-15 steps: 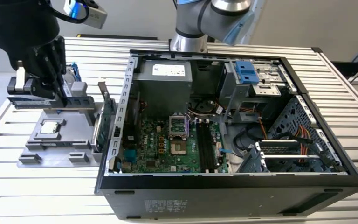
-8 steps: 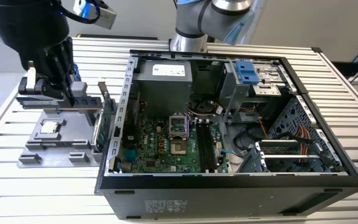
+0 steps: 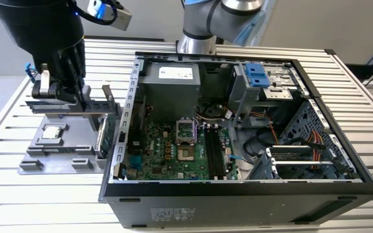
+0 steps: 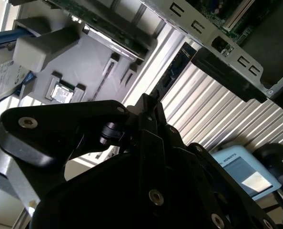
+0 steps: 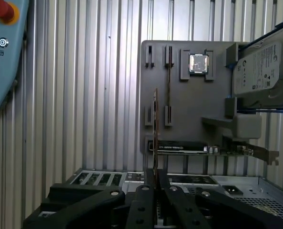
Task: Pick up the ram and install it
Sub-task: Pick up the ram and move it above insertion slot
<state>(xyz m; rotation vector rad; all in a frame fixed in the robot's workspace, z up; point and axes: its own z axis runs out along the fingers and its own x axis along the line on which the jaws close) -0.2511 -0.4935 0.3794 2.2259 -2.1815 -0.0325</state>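
Gripper (image 5: pixel 155 185) fingers pinch the ram (image 5: pixel 155 133), which stands edge-on from their tips in the first wrist view; this grip on its flat faces apparently leaves the far edge free for seating. Beyond it lies the grey holder tray (image 5: pixel 198 102), with the ram held over it, well apart from the motherboard slots (image 3: pixel 215 150) in the open case (image 3: pixel 133 87)

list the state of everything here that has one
pincer: shut on the ram
ram: clamped edge-on, over the tray
case: open, side panel off
ram slots: empty
cpu: lying in the tray
hard drive: docked in the tray
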